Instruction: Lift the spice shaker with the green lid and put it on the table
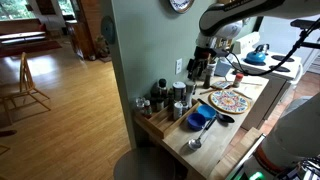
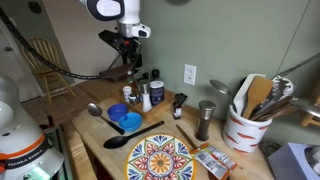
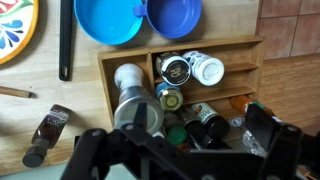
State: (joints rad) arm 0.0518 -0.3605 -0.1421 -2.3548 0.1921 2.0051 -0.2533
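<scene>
1. The gripper (image 3: 178, 150) hangs above the spice rack with its fingers (image 3: 88, 150) spread wide apart. Nothing is clamped between them.
2. In the wrist view the spice shaker with the green lid (image 3: 170, 100) stands in the spice rack (image 3: 105, 70), near its middle and just ahead of the gap between the fingers. The gripper is not touching it. The lid is small and dim, so its colour is only faintly readable.
3. A tall grey shaker (image 3: 135, 110) stands just beside it. Two jars with pale tops (image 3: 192, 68) fill the compartment behind, and darker bottles crowd the near side.
4. In both exterior views the gripper (image 1: 203, 68) (image 2: 130, 62) sits over the rack's jars, clear of the tops.
5. The rack rests on the table (image 3: 40, 105), a light wooden plank top.
6. Past the rack lie two blue bowls (image 3: 140, 18), touching each other, a black ladle (image 3: 65, 40) and a colourfully patterned plate (image 3: 15, 30).
7. A small dark bottle (image 3: 45, 135) stands upright on the table beside the rack.
8. In an exterior view a metal spoon (image 1: 195, 143) lies near the table's front edge.
9. In an exterior view a metal grinder (image 2: 205, 118) and a crock of utensils (image 2: 245, 125) stand well apart from the rack, below a wall outlet (image 2: 190, 73).
10. The wall is grey-green. In an exterior view a wooden floor and a chair (image 1: 25, 85) show beyond it.
</scene>
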